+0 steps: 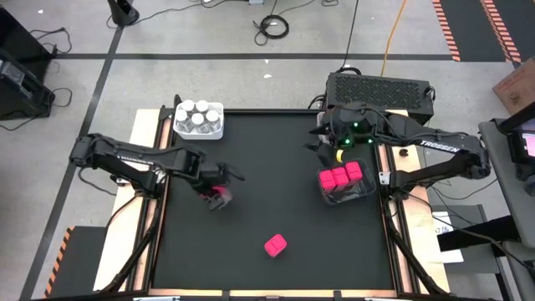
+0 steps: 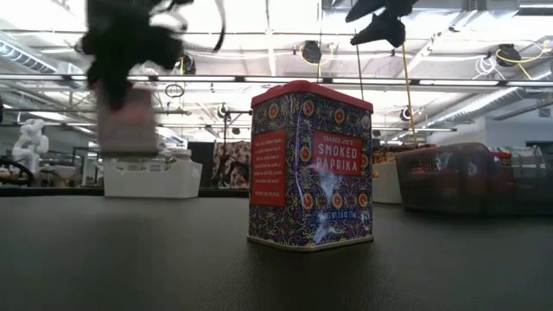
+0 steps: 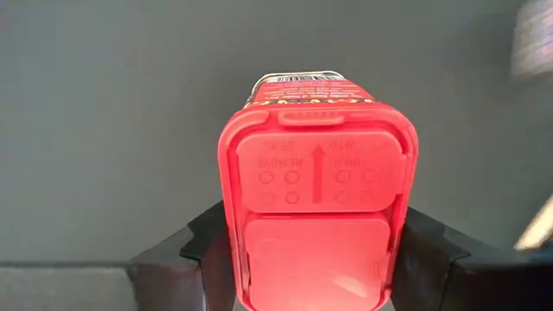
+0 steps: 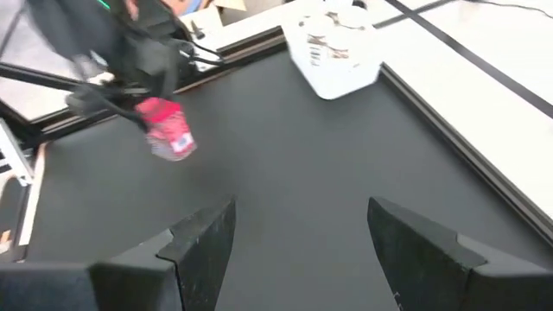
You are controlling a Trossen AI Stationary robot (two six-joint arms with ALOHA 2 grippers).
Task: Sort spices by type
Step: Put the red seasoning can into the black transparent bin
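A bin of jars (image 1: 199, 119) is set at the far left corner of the bench (image 1: 276, 192). A second bin (image 1: 347, 186), with three boxes (image 1: 340, 176) in it, is placed at the right edge. One box (image 1: 276, 245) is left alone on the bench near the front, between the two arms. Another box (image 1: 219, 195) is held between the fingers of the left gripper (image 1: 219, 191), left of centre. The right gripper (image 1: 322, 142) is kept behind the second bin
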